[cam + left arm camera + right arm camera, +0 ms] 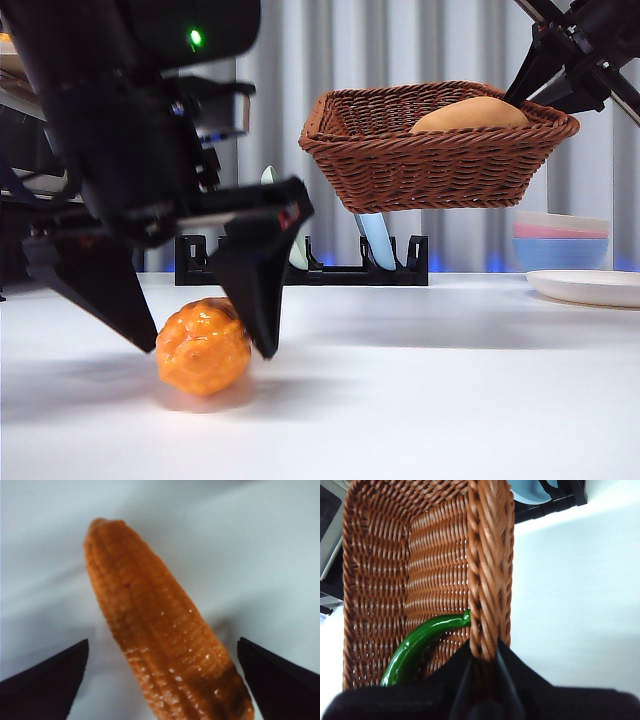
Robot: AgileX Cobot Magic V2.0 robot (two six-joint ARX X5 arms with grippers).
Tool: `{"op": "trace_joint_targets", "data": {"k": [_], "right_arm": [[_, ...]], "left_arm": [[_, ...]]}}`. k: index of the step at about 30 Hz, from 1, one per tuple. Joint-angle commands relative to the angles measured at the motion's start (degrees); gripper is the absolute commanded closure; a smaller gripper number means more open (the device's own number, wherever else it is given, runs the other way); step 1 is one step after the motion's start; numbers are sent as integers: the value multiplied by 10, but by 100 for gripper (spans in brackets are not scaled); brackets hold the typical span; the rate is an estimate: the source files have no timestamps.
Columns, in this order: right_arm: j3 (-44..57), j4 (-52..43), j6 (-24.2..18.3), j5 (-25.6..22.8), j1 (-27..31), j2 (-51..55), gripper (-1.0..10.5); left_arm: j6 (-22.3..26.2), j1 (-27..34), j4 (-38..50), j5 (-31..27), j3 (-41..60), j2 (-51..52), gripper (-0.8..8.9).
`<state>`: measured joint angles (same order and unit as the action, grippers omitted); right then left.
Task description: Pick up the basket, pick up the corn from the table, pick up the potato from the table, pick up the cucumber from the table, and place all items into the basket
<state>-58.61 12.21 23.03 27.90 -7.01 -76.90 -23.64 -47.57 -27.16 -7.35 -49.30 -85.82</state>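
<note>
Nearest the lens: left gripper (200, 335), big and dark, jaws spread wide and lowered astride the corn (203, 347), one black jaw on either side, neither seen to touch it in the left wrist view. Corn (165, 635) lying on the white bench (450, 390), lengthwise between the open jaws, bumpy orange kernels glossy.

Farther back and higher: wicker basket (435, 150) held clear of the bench, lifted by one end. Right gripper (482, 652) clamped on its braided rim (487, 565), one jaw inside the wall and one outside. Same gripper (545, 80) visible at the top corner of the front view, at the basket's far end.

Inside the basket: potato (470, 115), smooth and tan, its top showing above the rim, near the gripped end. Cucumber (420, 647), curved and dark green, lying on the woven floor just beside the inner jaw, its tip against the gripped wall.
</note>
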Motion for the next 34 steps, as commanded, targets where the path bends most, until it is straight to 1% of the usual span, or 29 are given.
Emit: {"op": "trace_joint_targets", "data": {"k": [1,2,3,4,7,11,14,16,19,21,22,25,27,30,34], "right_arm": [[-7,-11,10,7,-1,2,963],[-7,-11,10,7,-1,2,963],[-7,-10,10,7,-1,2,963],[-7,-10,10,7,-1,2,963],[-7,-10,10,7,-1,2,963],[-7,0,9,7,-1,2,963],[-7,15,-5,7,-1,2,963],[-7,22,-6,7,-1,2,963],[-7,29,-6,7,-4,2,963],[-7,34,-6,7,-11,2,963],[-7,39,-6,7,-18,2,963],[-7,54,-7,7,-40,2,963],[-7,62,-12,7,-56,2,963],[-7,71,-15,7,-86,2,963],[-7,74,-15,7,-130,2,963]], "left_arm": [[28,1,5,-1,1,-3,588],[40,0,3,-1,1,-3,729],[49,0,0,-1,1,-2,845],[54,0,-6,-1,1,-2,821],[59,1,-36,-19,1,8,822],[62,-1,-85,-14,1,64,822],[59,-5,-130,3,-1,160,822],[54,-6,-154,12,-12,230,821],[58,-9,-145,13,-43,326,822],[66,-11,-110,8,-71,365,822],[79,-12,-87,1,-90,378,822],[117,-12,-56,-9,-139,374,822],[131,-12,-48,-20,-164,351,822],[149,-12,-48,-49,-196,300,822],[186,-11,-41,-51,-228,212,822]]}}
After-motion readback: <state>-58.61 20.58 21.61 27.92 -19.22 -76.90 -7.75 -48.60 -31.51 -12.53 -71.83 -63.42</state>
